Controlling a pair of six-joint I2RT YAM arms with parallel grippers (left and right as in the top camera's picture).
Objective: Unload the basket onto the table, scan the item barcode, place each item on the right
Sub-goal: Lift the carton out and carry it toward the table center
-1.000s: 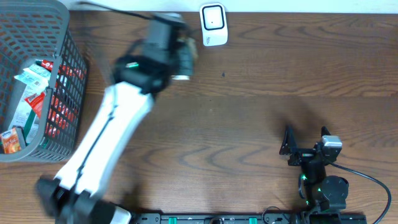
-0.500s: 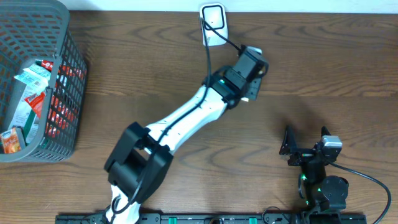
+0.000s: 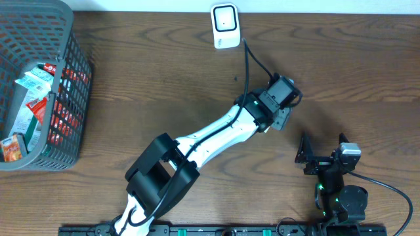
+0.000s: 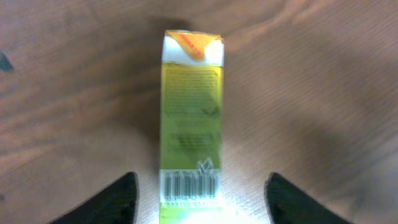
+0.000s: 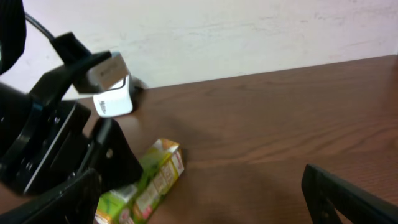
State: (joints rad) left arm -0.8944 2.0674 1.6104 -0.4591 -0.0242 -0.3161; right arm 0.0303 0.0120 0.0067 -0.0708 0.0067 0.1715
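Left claw (image 4: pixel 199 190) swung right, straddling one carton (image 4: pixel 189 112).

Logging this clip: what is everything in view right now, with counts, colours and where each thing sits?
carton: one, green and yellow with an orange top, lying flat on the table, barcode end towards the left wrist camera
scanner: one, white, far edge of the table, centre
basket: one, grey mesh, far left of the table
packets: several, exact count unclear, red, white and orange, inside the basket
table: one, dark brown wood
left gripper: one, black on a white arm, open, a finger either side of the carton with gaps showing
right gripper: one, black, open and empty, near right edge of the table
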